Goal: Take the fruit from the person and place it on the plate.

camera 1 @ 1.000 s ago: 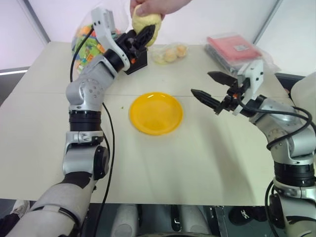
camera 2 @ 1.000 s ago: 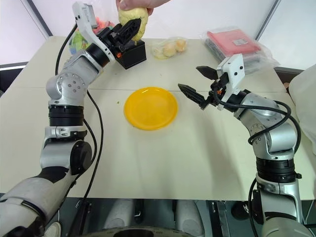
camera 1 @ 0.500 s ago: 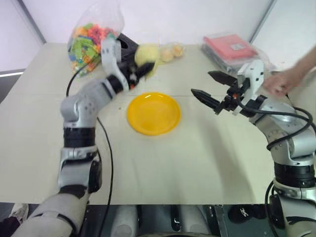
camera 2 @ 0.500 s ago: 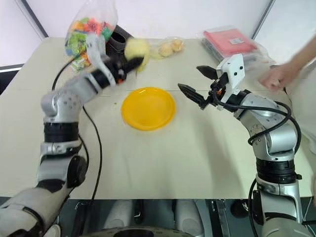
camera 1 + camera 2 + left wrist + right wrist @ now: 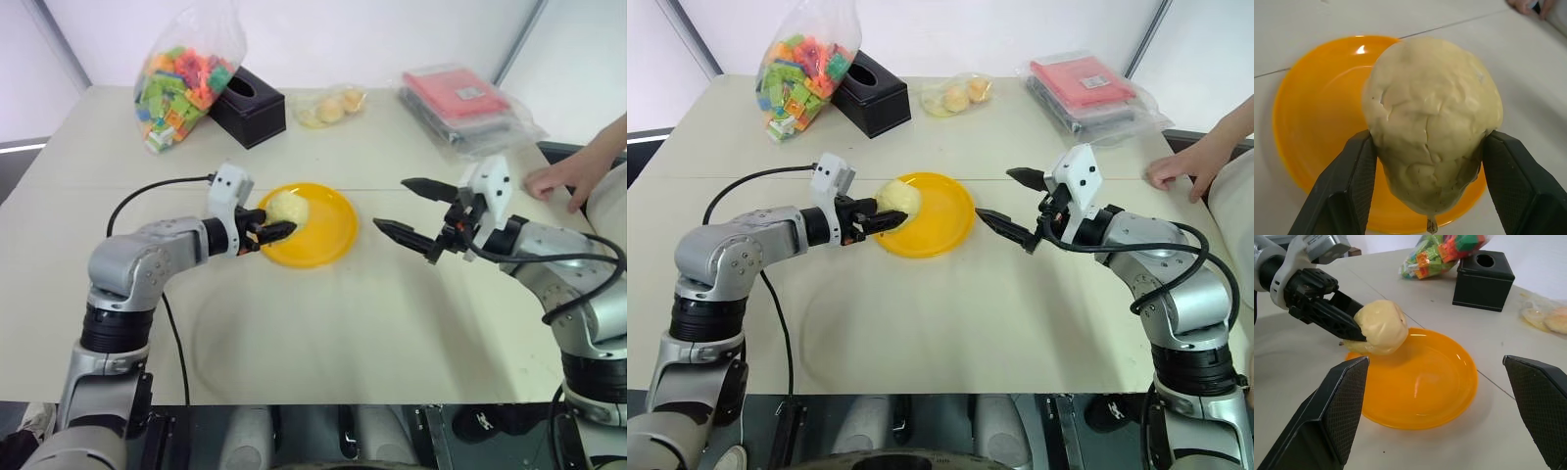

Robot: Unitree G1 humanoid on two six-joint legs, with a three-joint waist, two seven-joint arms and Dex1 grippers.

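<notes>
- Left of the plate [image 5: 315, 235], on the desk [image 5: 323, 333], the left claw [image 5: 278, 229] reaches in over the plate's left rim.
- Its two black fingers [image 5: 1349, 186] are closed on the fruit [image 5: 289, 208], one pressed against each side.
- This pale yellow, bumpy fruit sits over the left part of the plate; whether it touches the plate's surface I cannot tell.
- Behind the plate and to its left, at the far side of the desk, a clear bag of coloured blocks [image 5: 181, 83] lies against a black box [image 5: 250, 108] with a round hole in its top.
- Straight behind the plate, just right of the black box, lies a small clear bag of yellowish-orange fruits [image 5: 333, 106].
- At the landmark itself: the plate is round, yellow-orange and shallow, and it lies flat near the middle of the desk.
- Right of the plate, the right claw [image 5: 404, 211] hangs above the desk with its fingers spread wide apart, gripping nothing.
- Its fingertips point toward the plate, and stand near the plate's right rim without touching it.
- Behind the plate and to its right, a red packet in clear wrap [image 5: 468, 103] lies at the far side of the desk.
- Farthest right of the plate, beyond the right claw, the person's hand [image 5: 558, 181] rests on the desk's edge.
</notes>
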